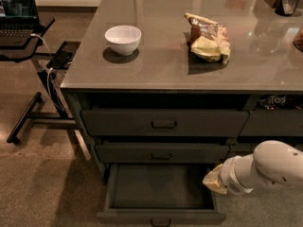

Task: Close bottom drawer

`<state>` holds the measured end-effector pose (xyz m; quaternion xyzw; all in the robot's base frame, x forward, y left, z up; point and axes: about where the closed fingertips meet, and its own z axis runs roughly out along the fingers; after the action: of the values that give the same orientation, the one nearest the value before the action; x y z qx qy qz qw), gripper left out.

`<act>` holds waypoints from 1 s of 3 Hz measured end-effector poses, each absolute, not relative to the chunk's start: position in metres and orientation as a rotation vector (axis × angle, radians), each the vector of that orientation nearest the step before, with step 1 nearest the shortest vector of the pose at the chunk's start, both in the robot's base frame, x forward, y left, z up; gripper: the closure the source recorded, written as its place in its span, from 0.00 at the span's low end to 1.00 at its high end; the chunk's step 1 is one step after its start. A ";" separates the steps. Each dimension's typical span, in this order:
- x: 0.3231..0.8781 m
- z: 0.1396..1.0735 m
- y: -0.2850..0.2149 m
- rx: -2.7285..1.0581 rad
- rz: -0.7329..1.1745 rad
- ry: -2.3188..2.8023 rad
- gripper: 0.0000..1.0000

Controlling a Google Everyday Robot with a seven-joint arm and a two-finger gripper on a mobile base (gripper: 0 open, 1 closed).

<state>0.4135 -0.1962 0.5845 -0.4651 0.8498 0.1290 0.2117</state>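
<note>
The bottom drawer (160, 189) is pulled out wide below the two shut drawers of the dark grey stack. Its shallow inside is bare and its front edge with the small pull (160, 221) lies at the bottom of the camera view. My white arm reaches in from the right, and the gripper (213, 179) at its pale wrist end hangs over the drawer's right rim, toward its back right corner.
The grey countertop (156, 70) holds a white bowl (123, 39) and a chip bag (206, 42). A laptop stand (28, 46) with cables stands at the left on the carpet. The right-hand column's drawers (274, 122) sit behind my arm.
</note>
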 end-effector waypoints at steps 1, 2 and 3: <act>0.419 0.577 -0.194 -1.293 0.346 2.362 1.00; 0.428 0.540 -0.202 -1.301 0.288 2.347 1.00; 0.451 0.502 -0.210 -1.248 0.269 2.260 1.00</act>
<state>0.4512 -0.2100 0.5016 -0.4631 0.8384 0.0999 0.2696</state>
